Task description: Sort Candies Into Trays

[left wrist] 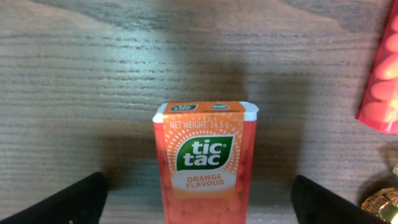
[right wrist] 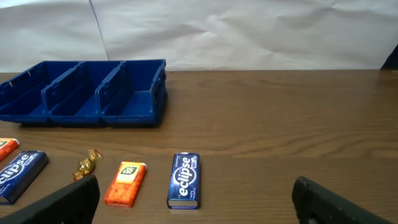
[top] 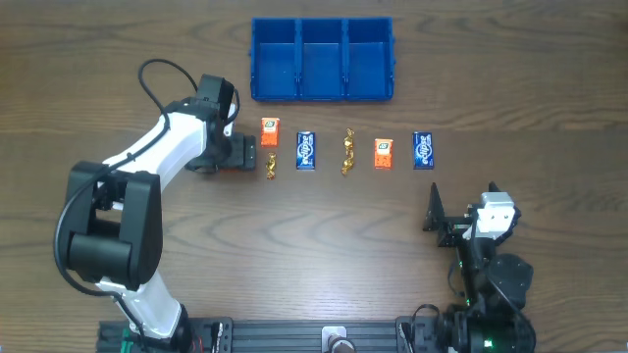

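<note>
Zero candies sorted so far: all 3 compartments of the blue tray [top: 322,97], by the table's far edge, are bare. You've got the whole lot left to do: orange boxes [top: 383,153], blue packs [top: 306,150] and gold-wrapped sweets [top: 347,152], in a row across mid-table, well apart from the tray.

Left gripper [left wrist: 199,186] is low over the leftmost orange box [left wrist: 205,155], the one closest to the table's left edge. Its fingers [left wrist: 74,202] are wide apart, one each side of the box w/ clear gaps, touching nothing, so no grasp yet. Prob. pick no. 1 being lined up.

Right gripper [right wrist: 196,199] sits toward the table's near right corner. Its fingers are also spread, holding nothing.
</note>
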Controlling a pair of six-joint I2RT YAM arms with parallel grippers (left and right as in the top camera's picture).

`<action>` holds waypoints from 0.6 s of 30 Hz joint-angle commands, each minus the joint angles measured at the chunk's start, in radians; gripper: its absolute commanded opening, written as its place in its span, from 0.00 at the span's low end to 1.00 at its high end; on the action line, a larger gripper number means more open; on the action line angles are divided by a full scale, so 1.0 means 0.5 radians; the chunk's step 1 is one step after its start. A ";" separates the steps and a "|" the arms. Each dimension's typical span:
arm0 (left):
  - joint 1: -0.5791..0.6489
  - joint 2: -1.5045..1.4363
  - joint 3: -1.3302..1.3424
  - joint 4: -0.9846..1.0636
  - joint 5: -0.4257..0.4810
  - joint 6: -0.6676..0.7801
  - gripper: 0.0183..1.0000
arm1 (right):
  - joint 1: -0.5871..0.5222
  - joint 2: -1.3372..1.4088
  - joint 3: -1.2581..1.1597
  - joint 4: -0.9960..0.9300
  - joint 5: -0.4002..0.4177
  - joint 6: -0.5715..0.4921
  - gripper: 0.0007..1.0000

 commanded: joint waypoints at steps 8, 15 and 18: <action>-0.001 0.024 0.024 0.010 -0.073 0.030 0.40 | -0.004 -0.008 -0.005 -0.003 -0.003 -0.023 1.00; -0.002 0.024 0.025 0.039 -0.072 0.022 0.22 | -0.004 -0.008 -0.005 -0.003 -0.003 -0.023 1.00; -0.002 0.006 0.065 0.027 -0.072 -0.010 0.21 | -0.004 -0.008 -0.005 -0.003 -0.003 -0.023 1.00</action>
